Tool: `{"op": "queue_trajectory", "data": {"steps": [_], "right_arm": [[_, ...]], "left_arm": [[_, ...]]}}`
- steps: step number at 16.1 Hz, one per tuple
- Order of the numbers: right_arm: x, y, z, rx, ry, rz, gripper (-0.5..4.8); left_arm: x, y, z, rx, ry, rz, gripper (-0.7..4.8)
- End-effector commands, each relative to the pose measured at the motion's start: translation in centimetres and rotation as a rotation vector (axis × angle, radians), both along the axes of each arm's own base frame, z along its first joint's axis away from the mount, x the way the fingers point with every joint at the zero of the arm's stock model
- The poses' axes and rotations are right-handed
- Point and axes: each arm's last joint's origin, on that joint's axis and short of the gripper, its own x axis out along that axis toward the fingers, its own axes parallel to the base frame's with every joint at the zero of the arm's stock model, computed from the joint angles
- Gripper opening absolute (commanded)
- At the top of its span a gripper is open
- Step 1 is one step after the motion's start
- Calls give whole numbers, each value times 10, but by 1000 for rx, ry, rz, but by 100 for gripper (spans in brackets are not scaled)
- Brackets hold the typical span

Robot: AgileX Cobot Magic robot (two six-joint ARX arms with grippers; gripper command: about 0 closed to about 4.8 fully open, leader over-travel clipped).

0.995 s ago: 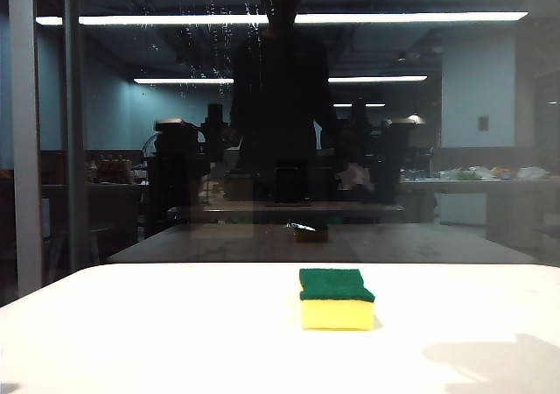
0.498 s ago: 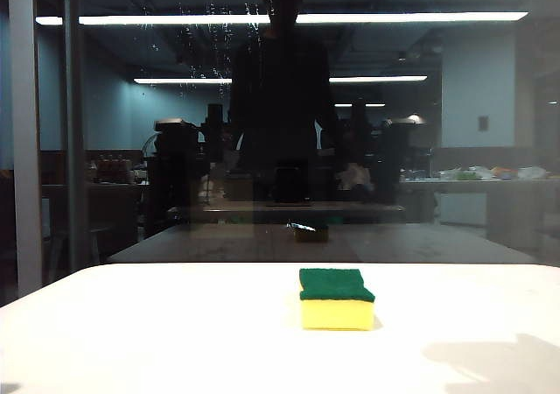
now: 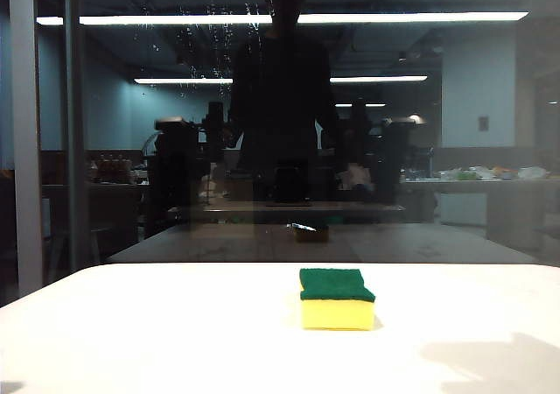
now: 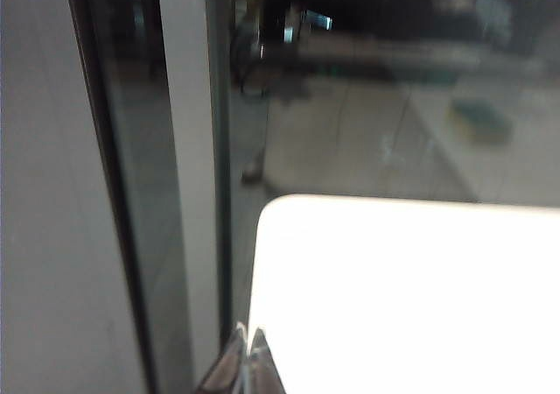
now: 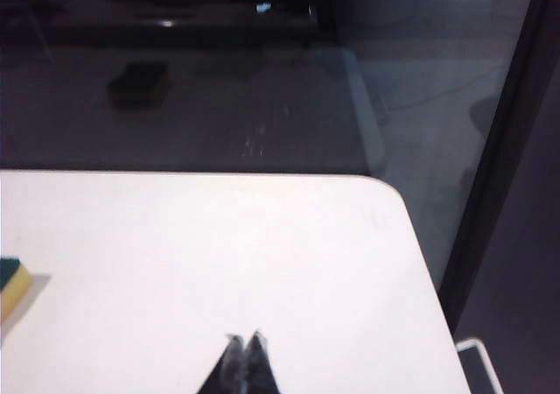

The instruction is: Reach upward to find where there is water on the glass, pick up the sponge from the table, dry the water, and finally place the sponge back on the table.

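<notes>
A white tabletop [image 3: 157,333] fills the near part of the exterior view. On it, slightly right of centre, lies the sponge [image 3: 337,299], a yellow foam block with a dark green scouring layer on top, flat and untouched. Neither arm appears in this view.

In the left wrist view, the left claw [image 4: 248,357] shows only its tips, pressed together and holding nothing, poised at the rounded corner of the tabletop beside the pale grey frame bar [image 4: 185,149]. In the right wrist view, the right claw [image 5: 244,348] is likewise closed and empty, above bare tabletop near the opposite rounded corner; a sliver of the sponge sits at the picture's edge, well apart from the tips.

Behind the tabletop stands the glass [image 3: 455,149], dark and mirror-like. High on the pane, left of centre, the water [image 3: 206,26] shows as scattered glinting droplets and thin vertical streaks. A faint mirrored sponge and a dark standing figure are reflected in the pane.
</notes>
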Motion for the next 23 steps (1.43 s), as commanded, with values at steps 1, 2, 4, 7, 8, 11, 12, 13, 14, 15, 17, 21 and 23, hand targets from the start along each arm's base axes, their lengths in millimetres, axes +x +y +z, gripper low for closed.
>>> {"op": "queue_trajectory", "data": {"steps": [1,2,4,7,8,11,12,13,14,15,17,21,23], "right_arm": [[-3,0,24,1,-95,2,-6],[-4,0,33,1,-123,1,-6],[-9,0,53,2,-179,-2,-6],[-17,0,81,4,-258,-2,-6],[-21,0,91,5,-277,-3,-6],[-40,-1,136,7,-338,-28,-6],[-47,-2,155,7,-350,-32,-6],[-50,-2,167,8,-357,-31,-6],[-53,-2,185,8,-363,-31,-6],[-53,-2,200,16,-369,-31,-6],[-50,-2,235,34,-385,-27,-6],[-26,-1,296,33,-389,-17,-6],[-1,0,330,32,-396,7,-6]], "left_arm": [[-6,-1,31,-24,-143,-62,-5],[-9,-1,43,-26,-183,-68,-5],[-17,0,66,-29,-252,-57,-5],[-31,2,98,19,-337,-25,-4],[-35,2,106,26,-348,-21,-4],[-56,4,143,31,-338,-35,-1],[-60,3,160,33,-338,-51,-1],[-62,3,173,33,-350,-57,-1],[-61,3,193,35,-361,-77,-1],[-58,2,215,39,-370,-107,-1],[-45,0,256,42,-379,-127,-1],[-8,-3,321,42,-402,-126,-1],[17,-6,350,48,-461,-156,-1]]}}
